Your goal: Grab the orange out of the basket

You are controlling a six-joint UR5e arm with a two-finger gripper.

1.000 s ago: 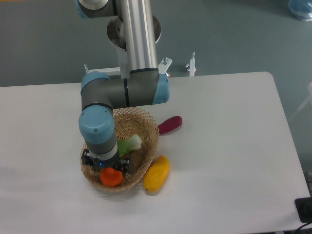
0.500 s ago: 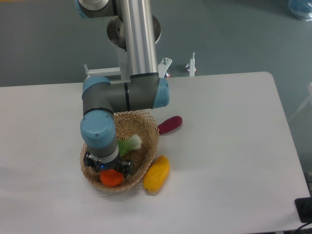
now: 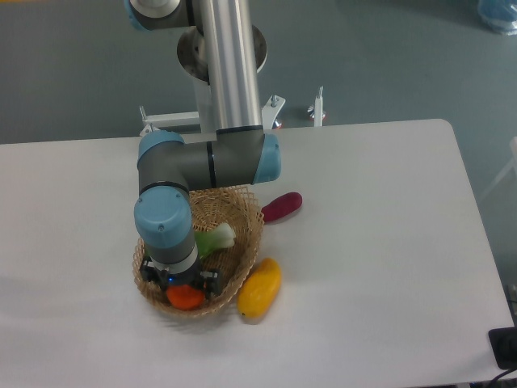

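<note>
Claw lowered onto the orange

The orange (image 3: 185, 297) is seen low in the basket (image 3: 246, 242), directly under the claw (image 3: 181, 285). Whether the claw is clenched on it cannot be told. The approach is judged done; the lift out of the basket is left.

- The arm (image 3: 212, 158) comes down from the top of the view as a silver tube, then bends left at a grey and blue elbow
- Its blue-capped wrist (image 3: 164, 230) points straight down
- The gripper (image 3: 182, 289) hangs below it; whether the jaws are parted or closed cannot be made out
</note>
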